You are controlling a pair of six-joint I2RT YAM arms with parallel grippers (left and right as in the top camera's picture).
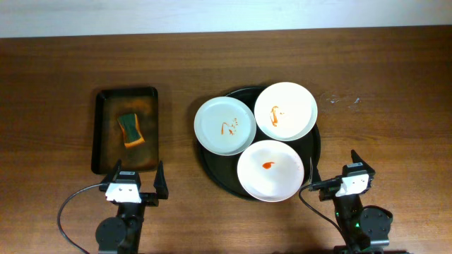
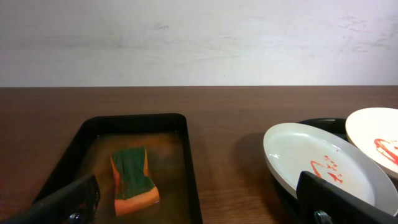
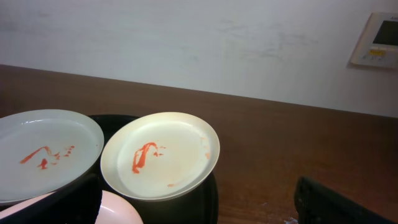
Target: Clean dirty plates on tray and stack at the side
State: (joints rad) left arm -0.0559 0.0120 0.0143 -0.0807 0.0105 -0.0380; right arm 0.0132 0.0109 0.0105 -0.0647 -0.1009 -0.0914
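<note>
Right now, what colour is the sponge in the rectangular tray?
Sponge: green top, orange base; best in left wrist view.

No text can be read anywhere (the wall panel (image 3: pixel 379 40) has a small display, too blurred to read).

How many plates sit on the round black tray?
3 on the tray: pale plate at left, cream plate at far right, white plate at the near side. Each has red smears; none looks hidden.
</note>
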